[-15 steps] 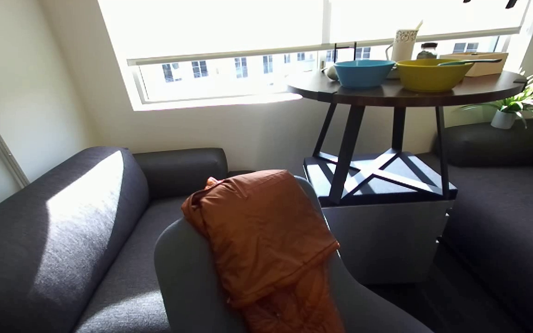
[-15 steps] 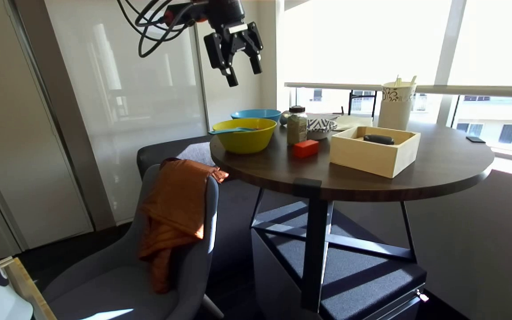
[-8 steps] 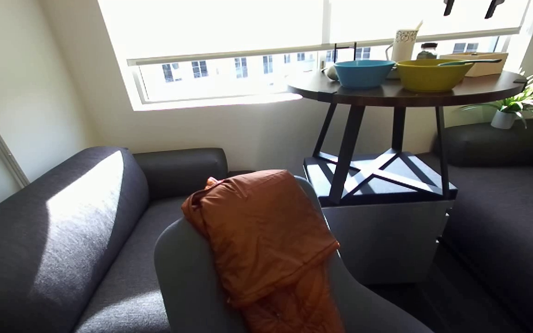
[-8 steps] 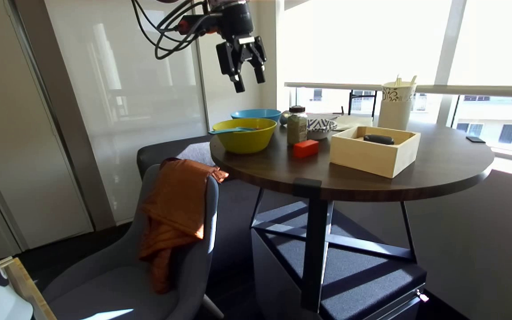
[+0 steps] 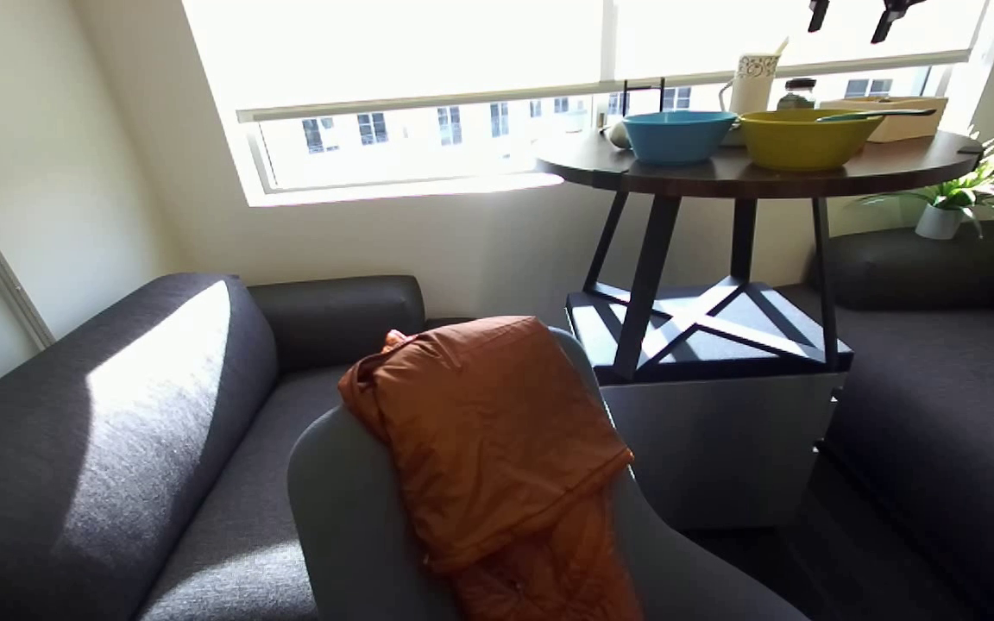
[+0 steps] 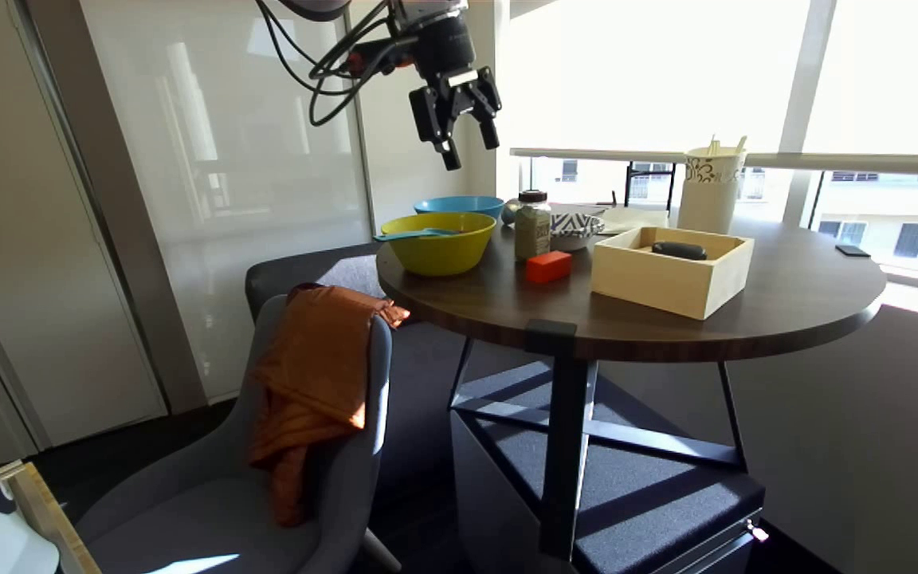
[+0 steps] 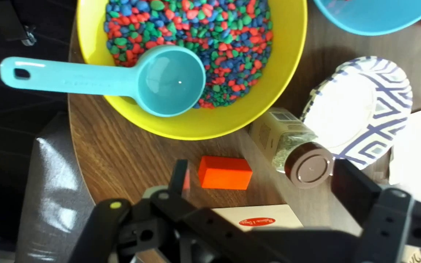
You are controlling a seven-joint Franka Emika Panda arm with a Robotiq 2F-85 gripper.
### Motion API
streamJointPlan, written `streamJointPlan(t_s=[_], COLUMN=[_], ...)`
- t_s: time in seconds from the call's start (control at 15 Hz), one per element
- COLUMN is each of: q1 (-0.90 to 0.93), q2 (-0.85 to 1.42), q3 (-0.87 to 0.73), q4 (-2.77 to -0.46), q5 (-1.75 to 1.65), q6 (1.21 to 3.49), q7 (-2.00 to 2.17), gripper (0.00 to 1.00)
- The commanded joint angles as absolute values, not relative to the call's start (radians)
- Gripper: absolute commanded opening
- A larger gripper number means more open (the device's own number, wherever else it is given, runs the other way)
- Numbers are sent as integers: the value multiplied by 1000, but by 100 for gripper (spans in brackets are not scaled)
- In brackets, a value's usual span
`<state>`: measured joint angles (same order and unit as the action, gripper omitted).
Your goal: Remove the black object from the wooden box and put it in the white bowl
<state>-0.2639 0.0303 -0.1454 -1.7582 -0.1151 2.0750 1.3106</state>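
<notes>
The wooden box (image 6: 650, 275) is a low pale box on the round table, and the black object (image 6: 679, 250) lies inside it, showing above its near wall. In an exterior view the box (image 5: 920, 129) is partly behind the yellow bowl. The white bowl (image 6: 577, 231) has a dark zigzag pattern and stands behind the jar; it also shows in the wrist view (image 7: 338, 109). My gripper (image 6: 471, 148) is open and empty, high above the bowls. In the wrist view its fingers (image 7: 260, 177) are wide apart, and the box shows only partly behind the gripper, its black object hidden.
A yellow bowl (image 6: 439, 255) with pebbles and a blue scoop (image 7: 170, 82), and a blue bowl (image 6: 459, 205), stand at one side. A jar (image 6: 532, 227) and red block (image 6: 548, 267) lie between bowls and box. A tall cup (image 6: 710, 195) stands behind the box.
My open gripper has moved right and somewhat lower in an exterior view, towards the table's middle. The box, black object and bowls have not moved.
</notes>
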Motion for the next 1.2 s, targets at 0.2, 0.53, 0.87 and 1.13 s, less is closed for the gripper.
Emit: streamJointPlan(t_s=[0.2, 0.53, 0.87, 1.13], q1=[-239, -259, -325, -304], q2=[237, 336, 355, 332], q3=[-210, -259, -271, -269], q4=[-1466, -1284, -1197, -1265], q5=[-131, -100, -73, -108], q6=[1960, 1828, 1722, 1765], q7=[1423, 1415, 1060, 1168], gripper=[100, 100, 100, 100])
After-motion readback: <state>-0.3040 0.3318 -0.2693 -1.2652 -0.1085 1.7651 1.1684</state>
